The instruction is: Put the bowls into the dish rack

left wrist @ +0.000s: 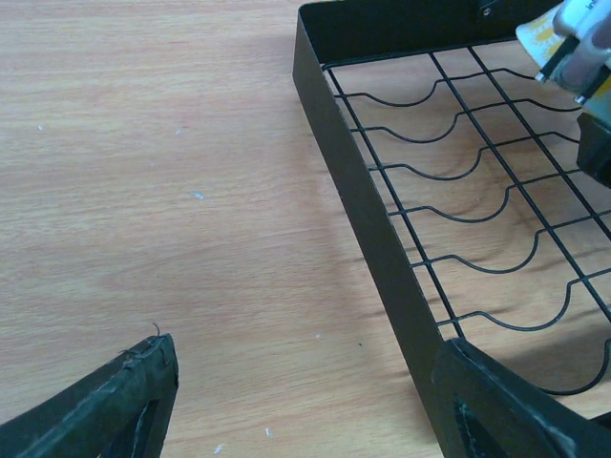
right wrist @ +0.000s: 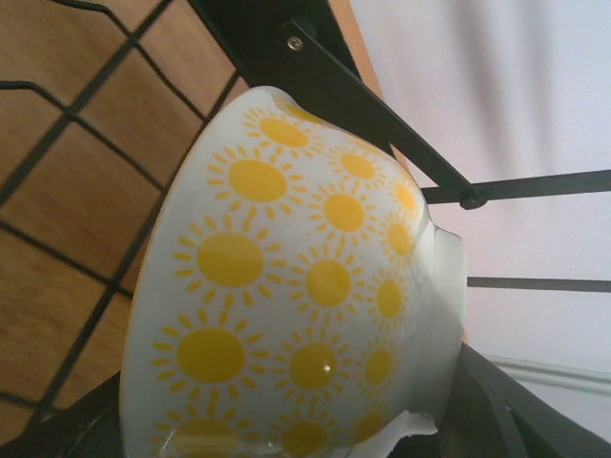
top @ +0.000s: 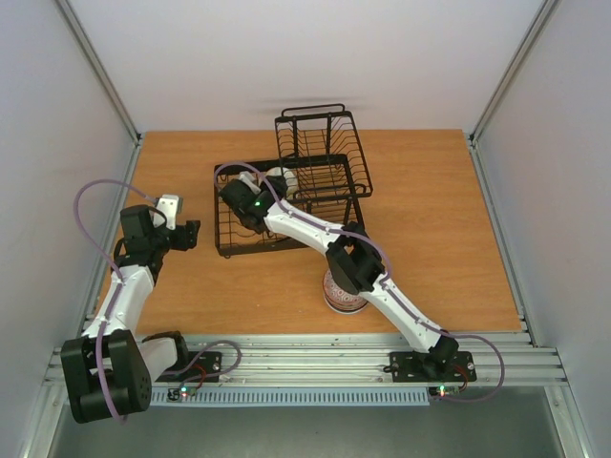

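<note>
A white bowl with yellow suns (right wrist: pixel 305 286) lies on its side, low over the wire floor of the black dish rack (right wrist: pixel 86 153). My right gripper (right wrist: pixel 286 439) is shut on it, one finger on each side. From above, this bowl (top: pixel 278 177) shows white in the rack's lower basket (top: pixel 221 250), just beyond the right gripper (top: pixel 250 200). A second, patterned bowl (top: pixel 342 298) stands on the table, partly hidden under the right forearm. My left gripper (left wrist: pixel 305 410) hangs open and empty over bare wood beside the rack's left wall (left wrist: pixel 368 219).
The rack's smaller raised basket (top: pixel 325 143) stands above the right rear part of the lower one. White walls with metal frame posts close in the table on three sides. The right arm stretches diagonally across the table's middle.
</note>
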